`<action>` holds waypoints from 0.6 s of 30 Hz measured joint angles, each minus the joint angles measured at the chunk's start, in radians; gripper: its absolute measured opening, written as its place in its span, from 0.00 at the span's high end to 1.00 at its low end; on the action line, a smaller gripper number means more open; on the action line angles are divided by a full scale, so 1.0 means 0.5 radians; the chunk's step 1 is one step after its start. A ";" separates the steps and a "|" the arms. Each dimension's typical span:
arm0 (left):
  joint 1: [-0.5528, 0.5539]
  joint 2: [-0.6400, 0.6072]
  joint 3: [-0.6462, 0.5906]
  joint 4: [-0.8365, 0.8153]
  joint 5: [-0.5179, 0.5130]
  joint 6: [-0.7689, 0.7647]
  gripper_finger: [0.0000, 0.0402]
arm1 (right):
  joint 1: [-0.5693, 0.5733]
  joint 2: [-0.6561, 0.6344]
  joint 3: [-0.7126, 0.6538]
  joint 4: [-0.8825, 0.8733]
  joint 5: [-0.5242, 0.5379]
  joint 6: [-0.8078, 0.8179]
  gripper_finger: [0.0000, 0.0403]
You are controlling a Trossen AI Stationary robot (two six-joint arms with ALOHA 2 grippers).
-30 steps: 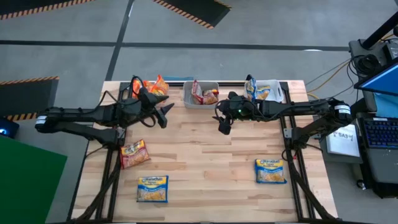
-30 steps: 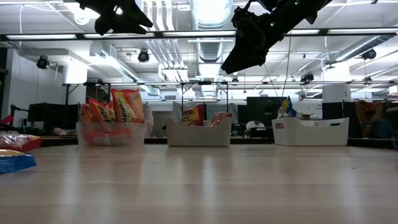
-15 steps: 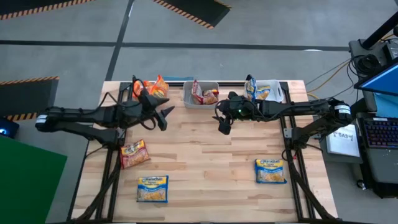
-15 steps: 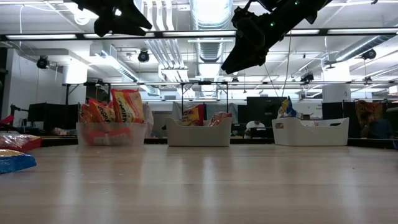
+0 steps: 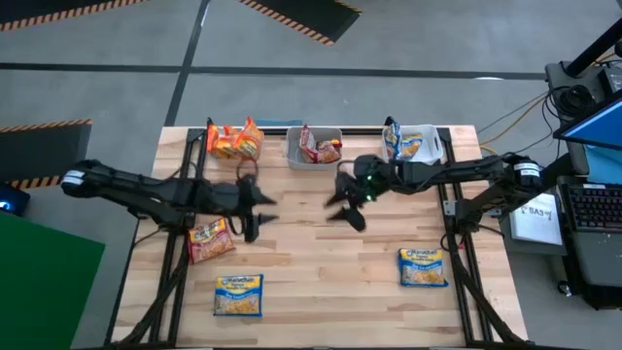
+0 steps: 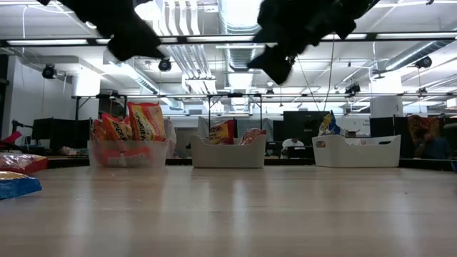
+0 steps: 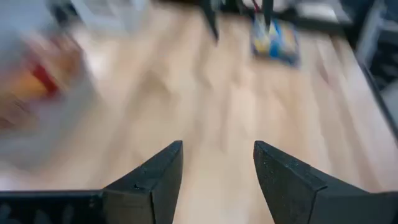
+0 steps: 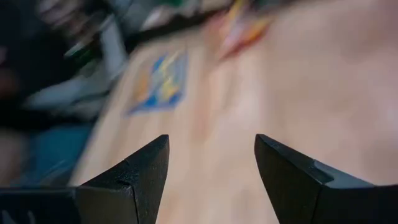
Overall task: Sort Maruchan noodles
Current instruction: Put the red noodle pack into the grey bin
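Three noodle packets lie flat on the wooden table: a red-orange one [image 5: 209, 240], a blue-and-yellow one [image 5: 238, 295] near the front left, and another blue-and-yellow one [image 5: 423, 266] at the right. More packets stand in three bins along the far edge: orange [image 5: 234, 141], red [image 5: 318, 148], blue [image 5: 402, 139]. My left gripper [image 5: 259, 208] [image 7: 217, 149] hangs open in the air just right of the red-orange packet. My right gripper [image 5: 342, 208] [image 8: 211, 143] hangs open over the table's middle. Both are high above the table in the low view.
The three bins [image 6: 130, 151] [image 6: 227, 153] [image 6: 355, 150] stand in a row at the far edge. Bare wood [image 5: 326, 277] lies between the front packets. A laptop and cables [image 5: 593, 156] sit beyond the right edge.
My left gripper has swung from beside the orange bin toward the near edge, coming over the spot right of the red-orange packet. My right gripper has moved a little toward the near edge and turned. Both wrist views are blurred by motion. No packet has moved.
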 joint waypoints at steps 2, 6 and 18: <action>-0.048 0.062 0.003 -0.144 0.096 -0.165 0.55 | 0.011 0.003 0.010 -0.269 -0.115 0.117 0.44; -0.129 0.198 0.025 -0.631 0.121 -0.633 0.55 | 0.010 -0.006 0.032 -0.877 0.045 0.472 0.44; -0.306 0.660 0.028 -1.496 0.240 -1.371 0.61 | 0.041 -0.021 0.044 -1.587 0.262 0.812 0.44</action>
